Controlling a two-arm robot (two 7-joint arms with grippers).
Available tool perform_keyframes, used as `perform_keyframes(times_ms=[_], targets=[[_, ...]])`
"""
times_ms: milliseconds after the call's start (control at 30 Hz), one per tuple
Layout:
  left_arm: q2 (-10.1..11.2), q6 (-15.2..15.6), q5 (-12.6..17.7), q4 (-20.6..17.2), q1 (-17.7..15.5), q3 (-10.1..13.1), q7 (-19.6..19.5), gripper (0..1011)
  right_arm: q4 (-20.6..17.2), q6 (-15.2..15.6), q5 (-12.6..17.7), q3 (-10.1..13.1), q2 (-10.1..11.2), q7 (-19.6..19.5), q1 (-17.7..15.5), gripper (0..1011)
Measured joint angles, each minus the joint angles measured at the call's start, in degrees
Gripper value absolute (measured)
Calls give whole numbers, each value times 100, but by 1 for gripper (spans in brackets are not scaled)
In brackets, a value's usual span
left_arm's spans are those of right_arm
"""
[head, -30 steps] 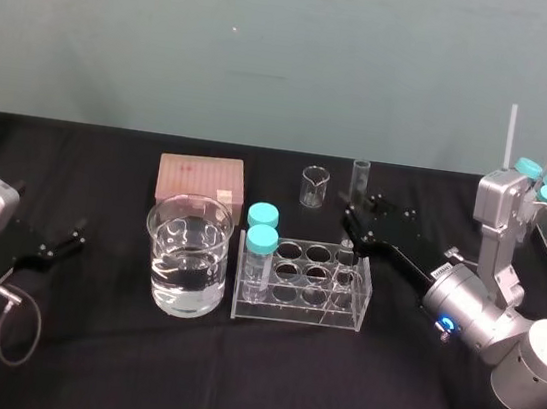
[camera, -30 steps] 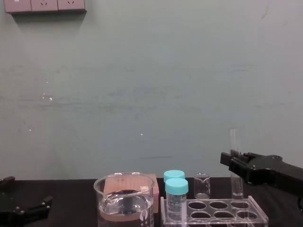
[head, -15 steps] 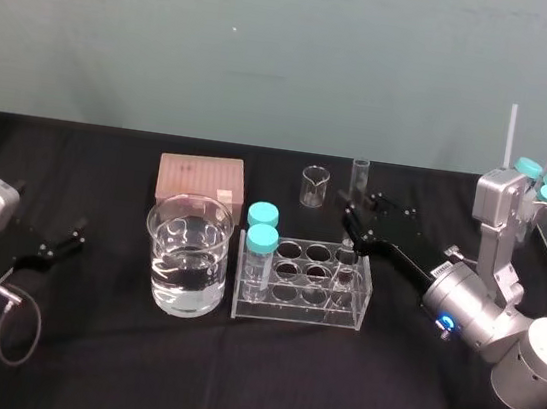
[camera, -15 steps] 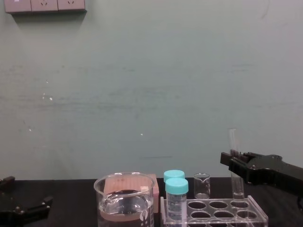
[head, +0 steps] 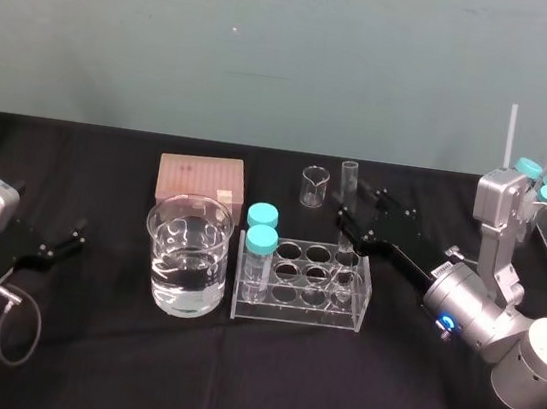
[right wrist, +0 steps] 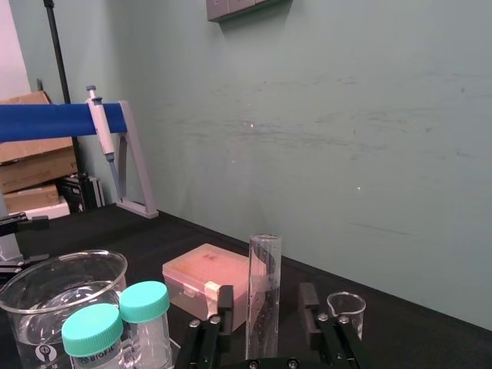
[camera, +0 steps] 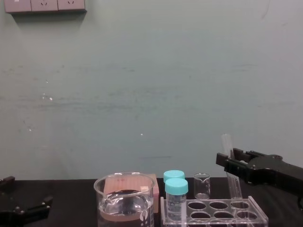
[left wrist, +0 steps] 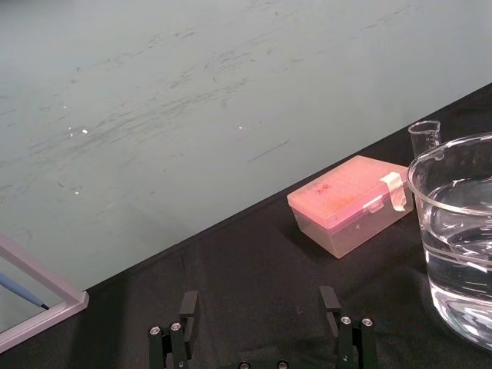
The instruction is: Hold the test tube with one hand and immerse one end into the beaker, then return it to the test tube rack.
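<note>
Glass beaker (head: 159,250) holds clear liquid (head: 182,283); rack (head: 310,313) holds two vials (head: 262,240).

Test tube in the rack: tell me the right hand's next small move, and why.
Probably open the right hand further to release the long clear glass test tube. The tube leans between the hand's fingers with a gap on each side, its lower end in the clear acrylic rack, so it can be left there. The left hand sits parked, open.
</note>
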Motion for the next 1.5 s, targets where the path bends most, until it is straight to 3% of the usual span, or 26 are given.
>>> perform_keyframes(times_ms=[400,533,833,933,1067,1233,1500], targets=[[0,0,0,0,0,0,0,1000,-5,4,6,0,0,1,-6,901],[0,0,0,0,0,0,0,1000,-311,-83,97,100,53,20,-101,992],[0,0,0,0,0,0,0,1000,-1400,-134,187,409,308,-309,-710,1003],[0,0,0,0,0,0,0,1000,-1960,-53,212,646,466,-621,-1213,1003],[0,0,0,0,0,0,0,1000,-2361,8,161,964,586,-1057,-1736,1003],[0,0,0,0,0,0,0,1000,-2445,2,-126,1323,565,-1685,-2145,1003],[0,0,0,0,0,0,0,1000,-2152,42,-406,1440,411,-1982,-2170,1003]])
